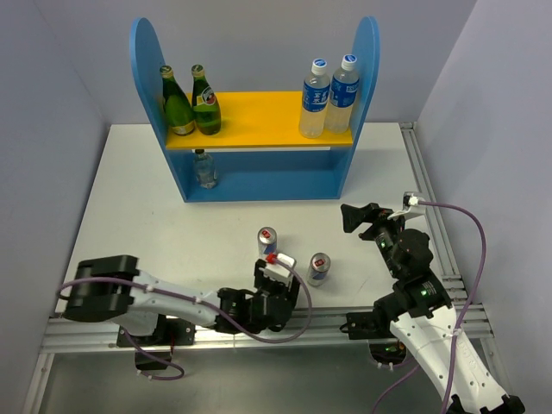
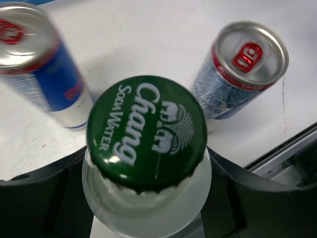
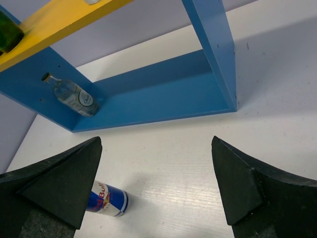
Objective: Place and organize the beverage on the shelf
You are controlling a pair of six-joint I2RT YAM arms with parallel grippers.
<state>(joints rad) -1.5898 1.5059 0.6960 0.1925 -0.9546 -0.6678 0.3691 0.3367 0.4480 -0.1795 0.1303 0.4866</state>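
My left gripper point(image 2: 148, 210) is shut on a short clear bottle with a green "Chang" cap point(image 2: 146, 130), low over the table front; in the top view the gripper point(image 1: 276, 278) hides the bottle. Two silver-blue-red cans stand beside it point(image 1: 267, 239) point(image 1: 319, 269), also in the left wrist view point(image 2: 39, 62) point(image 2: 237, 74). The blue shelf point(image 1: 259, 183) carries two dark green bottles point(image 1: 178, 103) point(image 1: 205, 102) on its yellow board and another short clear bottle point(image 1: 205, 169) on the lower level. My right gripper point(image 1: 366, 217) is open and empty, facing the shelf point(image 3: 148, 94) with a can point(image 3: 106, 199) below its left finger.
Two taller clear bottles with blue caps point(image 1: 316, 99) point(image 1: 343, 93) stand at the right end of the yellow board. Metal rails run along the table's right edge point(image 1: 424, 198) and front edge point(image 1: 345, 319). Walls close in the sides and back.
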